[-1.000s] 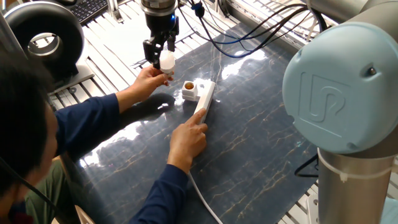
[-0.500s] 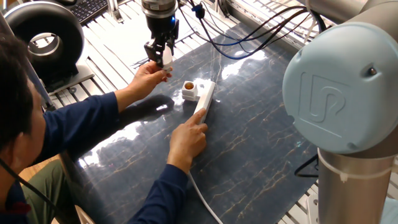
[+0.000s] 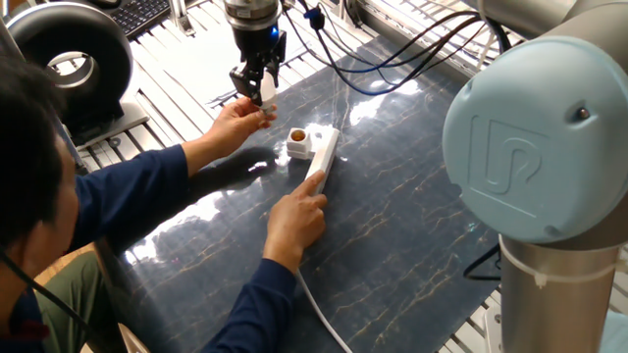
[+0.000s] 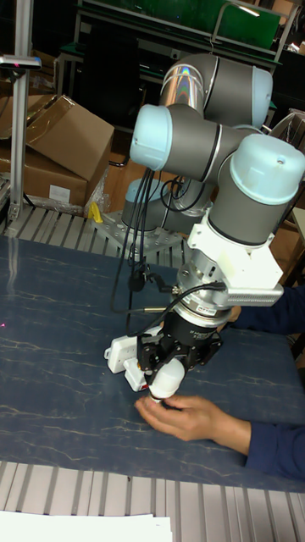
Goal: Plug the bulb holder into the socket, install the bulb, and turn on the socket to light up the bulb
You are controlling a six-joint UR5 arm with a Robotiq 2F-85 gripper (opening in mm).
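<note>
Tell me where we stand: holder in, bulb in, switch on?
Done: the bulb holder looks plugged into the socket, its screw opening empty. In hand: the end effector grips the bulb, with a person's hand cupped beneath it. Left: screwing in the bulb and switching on the socket; nothing is lit.

Fixed view: high, behind the grey-blue robot arm (image 3: 530, 147), looking down the dark marbled table (image 3: 412, 226). Tall view: opposite side, high, close. Both share gripper area.

An embossed UR logo marks the robot arm's joint cap (image 3: 517, 157).
</note>
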